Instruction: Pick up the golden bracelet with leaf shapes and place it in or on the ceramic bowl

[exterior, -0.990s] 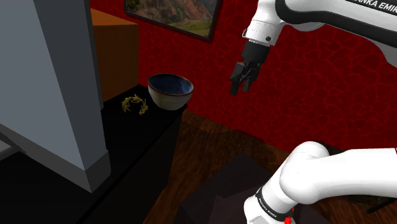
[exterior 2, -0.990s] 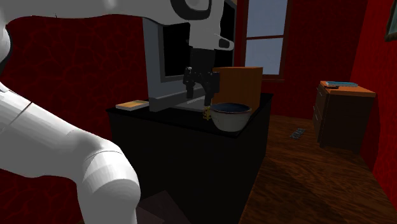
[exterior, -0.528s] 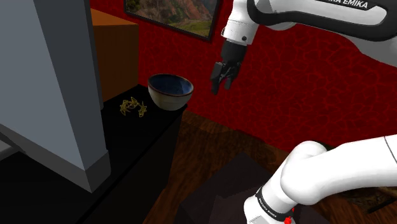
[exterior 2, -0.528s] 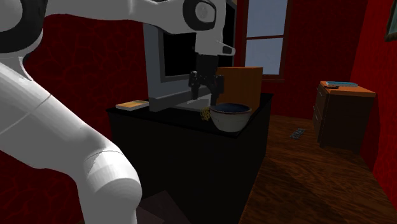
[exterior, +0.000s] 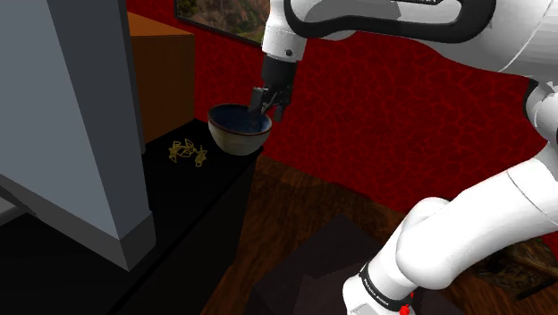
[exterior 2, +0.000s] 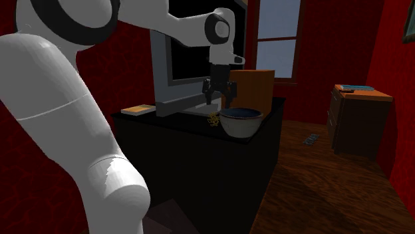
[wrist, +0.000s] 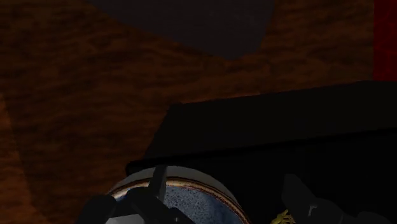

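Shoulder view: gripper (exterior: 266,108) hangs in the upper middle of the frame, fingers apart and holding nothing, over the right rim of the bowl (exterior: 238,134). The bowl is dark blue inside and pale outside with a brown rim. It sits at the far end of the black cabinet (exterior: 206,206). The bracelet (exterior: 188,152) lies flat on the cabinet top just left of the bowl, apart from the fingers, and only in this view does the bowl appear between gripper and bracelet. A grey block (exterior: 71,116) takes up frame left, near the bracelet. An orange box (exterior: 165,80) stands up-frame of the bracelet. A painting (exterior: 224,18) hangs on the red wall (exterior: 402,116) at the top edge, and the wood floor (exterior: 295,206) shows lower middle.

Second exterior view puts the gripper mid-frame, above the bracelet and the bowl's left rim. It adds a flat slab (exterior 2: 138,110) on the cabinet's left part, a window (exterior 2: 279,40) upper right and a dresser (exterior 2: 359,119) far right.

Wrist view: fingers (wrist: 305,203) stand apart with the bowl rim between them and a bit of gold bracelet beside one.

Bracelet axis: in the shoulder view it is widest roughly left to right. It is a ring of leaves with no pointing end. In the second exterior view it is too small to tell.
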You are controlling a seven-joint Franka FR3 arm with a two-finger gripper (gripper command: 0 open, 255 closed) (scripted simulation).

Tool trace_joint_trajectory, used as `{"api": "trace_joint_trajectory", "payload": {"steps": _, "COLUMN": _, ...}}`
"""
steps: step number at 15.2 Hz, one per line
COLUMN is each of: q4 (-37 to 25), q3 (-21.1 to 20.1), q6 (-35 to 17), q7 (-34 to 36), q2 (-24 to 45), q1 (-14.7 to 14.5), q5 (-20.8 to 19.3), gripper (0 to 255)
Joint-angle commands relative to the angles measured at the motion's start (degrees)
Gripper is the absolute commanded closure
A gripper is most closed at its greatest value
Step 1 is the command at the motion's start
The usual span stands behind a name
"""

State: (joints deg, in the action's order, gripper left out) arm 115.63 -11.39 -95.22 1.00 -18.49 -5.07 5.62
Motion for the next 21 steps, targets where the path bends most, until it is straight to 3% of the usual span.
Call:
{"api": "trace_joint_trajectory", "payload": {"steps": 1, "q4": -2.7, "q3": -1.4, "q6": -1.3, "q7": 0.3, "q2": 3.8, "q1": -0.6, "q5": -0.8, "gripper": 0}}
{"api": "trace_joint_trajectory", "payload": {"steps": 14, "q4": -28.3, "q3": -8.5, "q6": -2.1, "q7": 4.4, "q2": 31.3, "q1": -7.2, "q5": -11.7, "gripper": 0}}
{"api": "trace_joint_trajectory", "payload": {"steps": 21, "q4": -22.6, "q3": -8.3, "q6": -7.6, "q7": 4.5, "q2": 31.1, "q1": -6.9, "q5": -11.6, "gripper": 0}}
